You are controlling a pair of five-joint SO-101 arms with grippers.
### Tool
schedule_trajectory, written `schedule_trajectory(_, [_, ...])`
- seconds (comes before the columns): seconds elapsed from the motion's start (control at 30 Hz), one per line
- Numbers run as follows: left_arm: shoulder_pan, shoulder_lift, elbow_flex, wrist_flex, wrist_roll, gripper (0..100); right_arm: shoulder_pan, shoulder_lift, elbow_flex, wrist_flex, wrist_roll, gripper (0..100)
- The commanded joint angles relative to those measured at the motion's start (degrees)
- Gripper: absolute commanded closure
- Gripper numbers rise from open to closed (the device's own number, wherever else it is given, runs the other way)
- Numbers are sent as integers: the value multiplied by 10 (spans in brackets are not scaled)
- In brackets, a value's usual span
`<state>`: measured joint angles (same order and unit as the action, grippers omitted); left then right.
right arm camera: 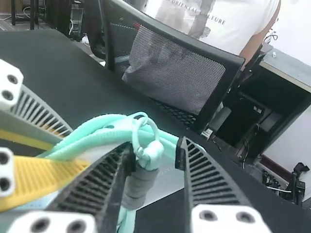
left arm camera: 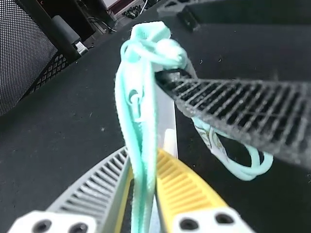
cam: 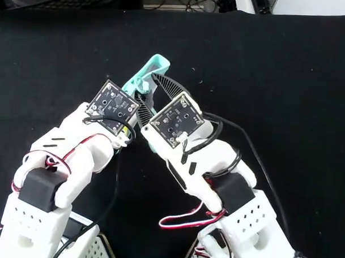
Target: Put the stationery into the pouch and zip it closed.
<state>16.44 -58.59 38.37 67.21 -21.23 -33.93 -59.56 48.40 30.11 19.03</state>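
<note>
Mint pouch (cam: 151, 70) is held upright between 2 arms. The left gripper (left arm camera: 146, 165) pinches its edge. The right gripper (right arm camera: 154, 145), jaws spread, straddles the zipper pull (right arm camera: 146, 138), so zipping seems unfinished; whether the stationery is inside is hidden.

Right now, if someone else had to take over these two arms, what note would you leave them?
Left gripper: shut on the edge of the pouch, holding it up.
Right gripper: open, fingers either side of the zip pull.
Done: pouch held by one arm; whether the stationery is inside cannot be told.
Left: grip the pull and zip the pouch closed.
</note>
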Motion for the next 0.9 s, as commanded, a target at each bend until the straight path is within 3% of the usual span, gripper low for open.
schedule_trajectory(0.0, [4,16,24,12,4,970,-7,3,-29,-28,-1,854])
schedule_trajectory(0.57, [4,17,24,12,4,970,-8,-1,-29,-56,45,856])
schedule_trajectory(0.73, [4,17,24,12,4,970,-14,-1,-29,-56,123,953])
schedule_trajectory(0.87, [4,18,25,12,4,970,-23,-2,-28,-55,135,985])
